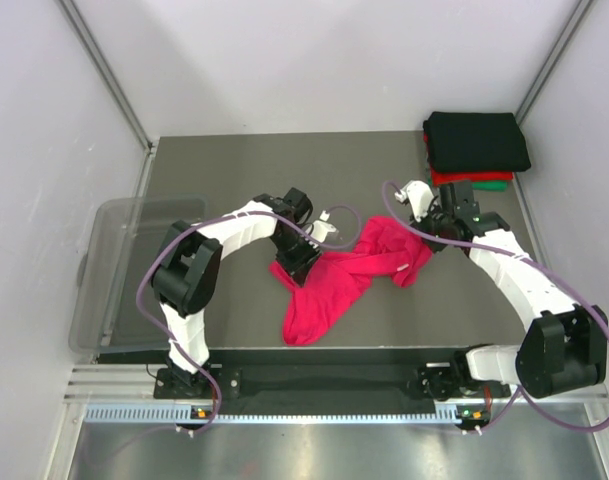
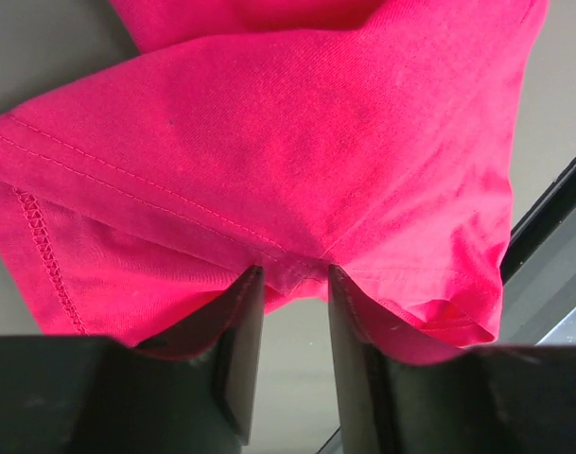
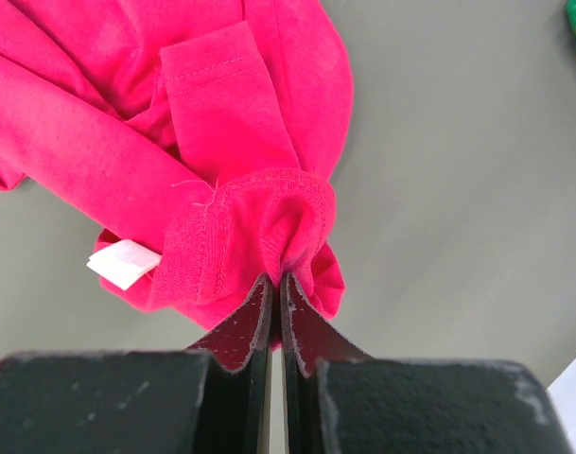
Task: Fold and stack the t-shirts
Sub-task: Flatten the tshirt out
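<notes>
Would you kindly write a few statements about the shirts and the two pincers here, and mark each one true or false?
1. The right pincer is shut on the pink t-shirt, close to its white label. True.
2. The pink t-shirt lies neatly folded. False: it lies crumpled and twisted between the two arms.
3. The black t-shirt lies on top of the red t-shirt. True.
4. The left pincer has its jaws pressed tight together. False: there is a gap between them, and the pink t-shirt's edge is at their tips.
</notes>
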Robot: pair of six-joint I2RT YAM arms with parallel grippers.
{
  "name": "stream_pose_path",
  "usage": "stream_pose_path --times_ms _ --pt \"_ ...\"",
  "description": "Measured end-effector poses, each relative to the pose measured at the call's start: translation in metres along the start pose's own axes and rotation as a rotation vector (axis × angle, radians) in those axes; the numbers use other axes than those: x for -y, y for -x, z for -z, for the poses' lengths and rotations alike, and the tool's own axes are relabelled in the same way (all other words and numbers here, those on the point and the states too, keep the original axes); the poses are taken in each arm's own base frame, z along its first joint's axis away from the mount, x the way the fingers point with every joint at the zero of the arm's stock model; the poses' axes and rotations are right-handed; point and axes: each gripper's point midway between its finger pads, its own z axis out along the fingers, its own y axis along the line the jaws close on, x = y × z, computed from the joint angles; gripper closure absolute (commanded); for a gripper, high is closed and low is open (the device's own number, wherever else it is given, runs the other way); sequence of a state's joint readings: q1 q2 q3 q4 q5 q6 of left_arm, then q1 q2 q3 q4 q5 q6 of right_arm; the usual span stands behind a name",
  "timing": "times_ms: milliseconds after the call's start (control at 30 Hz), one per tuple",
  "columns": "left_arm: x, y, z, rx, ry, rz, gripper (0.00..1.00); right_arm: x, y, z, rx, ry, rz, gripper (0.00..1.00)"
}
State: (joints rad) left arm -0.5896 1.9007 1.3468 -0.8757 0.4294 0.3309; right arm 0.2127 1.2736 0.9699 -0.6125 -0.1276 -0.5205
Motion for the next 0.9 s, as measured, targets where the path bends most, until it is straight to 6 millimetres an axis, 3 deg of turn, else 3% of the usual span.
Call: stream_pose_path --times_ms 233,333,367,433,600,900 --pt "0.0005 0.0002 -0.0003 0.001 -0.004 0.000 0.62 -0.0018 -0.0037 -0.0026 -0.005 0.004 -0.001 0.99" --pt "0.0017 0.0004 -0.0004 0.002 -0.011 -0.001 0.68 -0.0027 -0.0054 -0.0040 -0.007 0.005 -0.001 0.99" --pt "0.0023 0.0006 -0.0005 0.003 -0.014 0.000 0.76 -0.0030 -0.0061 -0.0046 -0.008 0.005 -0.001 0.99" --pt "0.0034 0.0003 -0.0004 0.003 -0.020 -0.002 0.79 -0.0033 -0.0068 -0.0050 -0.010 0.006 -0.002 0.99" --pt "0.0059 -0.0021 0.0000 -0.005 -0.033 -0.003 0.71 -0.0029 -0.0061 -0.0052 -0.007 0.005 -0.001 0.99" --pt "0.0077 -0.0081 -0.0027 -0.022 -0.040 0.001 0.70 -0.0030 -0.0060 -0.0057 -0.007 0.006 -0.002 0.99"
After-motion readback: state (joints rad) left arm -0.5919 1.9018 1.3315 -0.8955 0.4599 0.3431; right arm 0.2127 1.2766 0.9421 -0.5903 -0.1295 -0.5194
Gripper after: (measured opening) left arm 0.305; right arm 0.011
